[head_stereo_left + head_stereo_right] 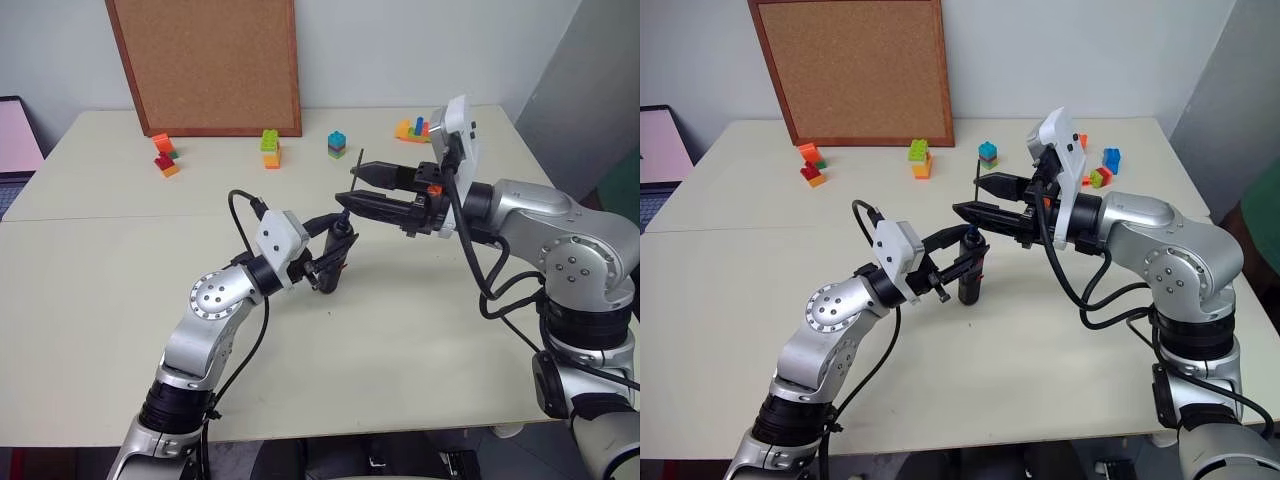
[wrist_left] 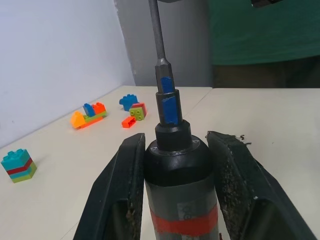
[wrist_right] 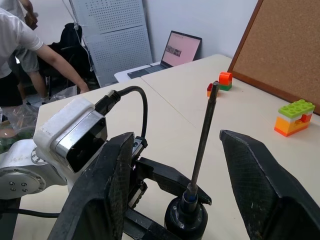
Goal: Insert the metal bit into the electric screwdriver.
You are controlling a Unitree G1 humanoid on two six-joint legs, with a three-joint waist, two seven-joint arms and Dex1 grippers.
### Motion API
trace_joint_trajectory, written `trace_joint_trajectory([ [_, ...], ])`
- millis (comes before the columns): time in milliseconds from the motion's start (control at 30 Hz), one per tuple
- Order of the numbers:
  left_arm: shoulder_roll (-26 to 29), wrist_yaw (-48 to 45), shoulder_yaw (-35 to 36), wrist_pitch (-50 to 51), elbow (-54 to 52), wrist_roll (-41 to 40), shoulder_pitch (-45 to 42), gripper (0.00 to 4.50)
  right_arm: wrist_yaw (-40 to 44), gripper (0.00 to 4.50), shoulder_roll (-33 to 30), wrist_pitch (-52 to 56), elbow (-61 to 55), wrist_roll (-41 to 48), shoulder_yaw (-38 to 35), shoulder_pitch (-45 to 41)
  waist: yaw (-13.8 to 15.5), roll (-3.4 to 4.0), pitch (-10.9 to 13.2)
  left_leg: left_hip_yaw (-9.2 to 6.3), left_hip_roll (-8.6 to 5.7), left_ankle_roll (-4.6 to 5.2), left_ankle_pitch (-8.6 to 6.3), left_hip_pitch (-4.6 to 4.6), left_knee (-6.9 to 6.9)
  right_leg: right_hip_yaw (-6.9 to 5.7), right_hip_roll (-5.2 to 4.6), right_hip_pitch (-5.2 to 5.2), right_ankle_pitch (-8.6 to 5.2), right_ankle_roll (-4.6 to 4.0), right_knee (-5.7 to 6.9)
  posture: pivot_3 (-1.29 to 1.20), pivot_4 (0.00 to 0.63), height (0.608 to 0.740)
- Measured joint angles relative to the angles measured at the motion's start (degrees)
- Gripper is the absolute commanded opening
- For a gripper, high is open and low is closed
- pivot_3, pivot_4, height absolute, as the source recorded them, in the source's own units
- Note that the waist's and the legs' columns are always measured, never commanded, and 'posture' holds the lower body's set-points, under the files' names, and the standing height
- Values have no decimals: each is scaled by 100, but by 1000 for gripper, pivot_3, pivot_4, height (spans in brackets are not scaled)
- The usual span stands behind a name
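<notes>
Upright, metal bit (image 3: 203,135) stands between right gripper (image 1: 356,186) fingers (untouched).

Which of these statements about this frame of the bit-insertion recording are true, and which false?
1. The left gripper is shut on the slim black pen-shaped electric screwdriver. True.
2. The thin dark grey metal bit lies flat on the table. False: it stands upright in the screwdriver's tip.
3. The right gripper clamps the bit. False: its fingers stand apart on either side of the bit, not touching it.
4. Coloured toy bricks sit on the beige table near the framed cork board. True.
5. An open laptop rests on a table behind. True.
</notes>
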Motion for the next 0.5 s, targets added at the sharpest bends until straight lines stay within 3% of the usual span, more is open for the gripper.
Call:
trace_joint_trajectory([
  [233,8,77,5,143,12,13,-97,1582,189,2852,-497,-153,-20,-141,35,160,10,0,0,-1,-2,1,0,-2,3,-3,1,0,0,0,1,0,150,740],
  [367,289,144,24,295,196,366,-496,1582,264,3513,-949,-266,-184,-243,-61,482,14,-2,3,-3,-6,1,0,-8,3,-7,5,-4,0,0,2,0,150,740],
  [500,940,-30,-157,178,692,1194,-1191,1581,531,4464,-1688,-475,-605,-431,-209,1065,46,-2,5,0,-11,0,0,-24,3,-3,8,-12,-1,1,-8,0,150,740],
])
